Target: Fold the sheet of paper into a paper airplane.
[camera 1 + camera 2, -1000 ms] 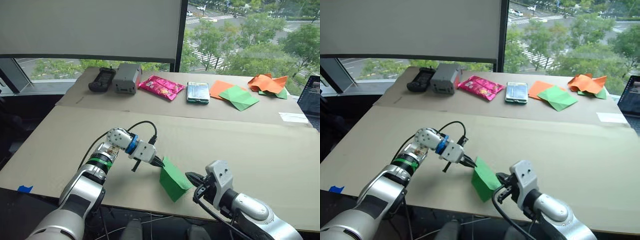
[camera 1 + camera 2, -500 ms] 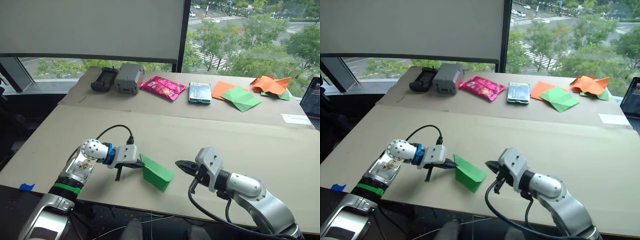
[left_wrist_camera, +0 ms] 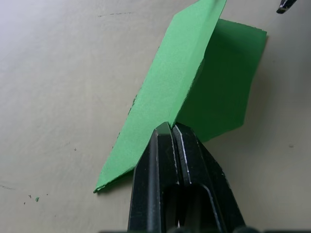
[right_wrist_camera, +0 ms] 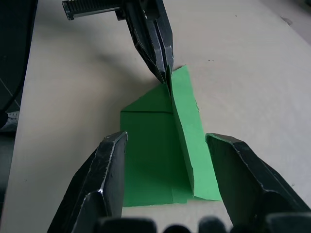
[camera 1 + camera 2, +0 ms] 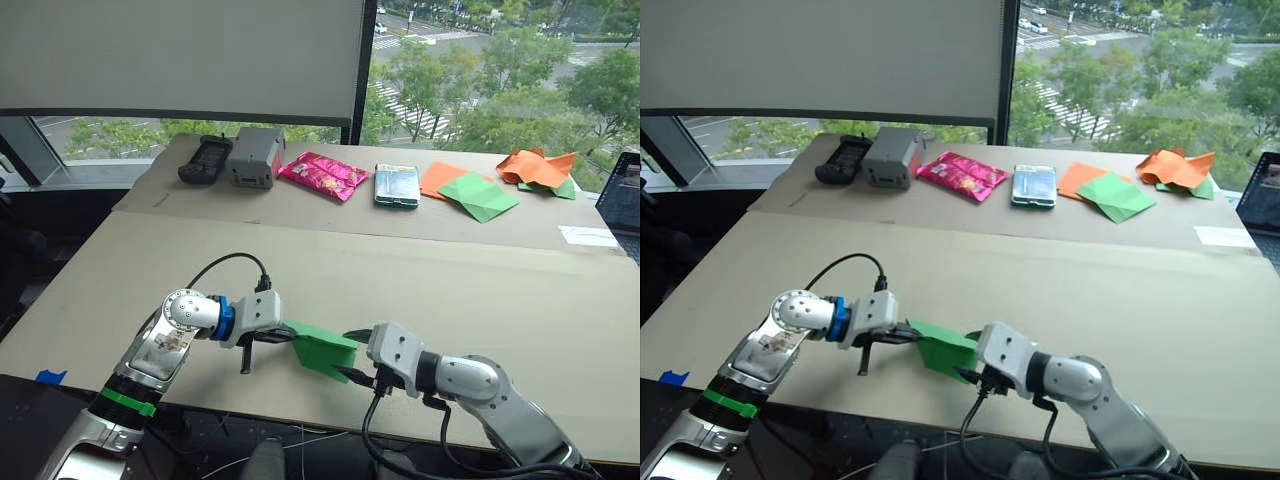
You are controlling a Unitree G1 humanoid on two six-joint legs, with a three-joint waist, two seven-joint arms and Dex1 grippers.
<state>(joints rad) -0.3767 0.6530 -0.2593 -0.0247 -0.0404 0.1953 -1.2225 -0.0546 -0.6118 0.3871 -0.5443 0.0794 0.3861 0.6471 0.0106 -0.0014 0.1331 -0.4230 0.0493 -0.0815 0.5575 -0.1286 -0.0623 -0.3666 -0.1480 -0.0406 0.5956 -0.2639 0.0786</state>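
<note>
Green paper (image 5: pixel 322 350) pinched by left claw (image 3: pixel 170 127) on bench (image 5: pixel 480 280), right claw (image 4: pixel 167 145) spread around it.

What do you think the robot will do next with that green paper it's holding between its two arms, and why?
Probably the right gripper eases forward and closes on the raised flap. The left gripper is already shut on one end of the sheet of paper, holding a folded flap upright, while the right gripper's fingers stand open on either side of the opposite end, not yet touching it.
</note>
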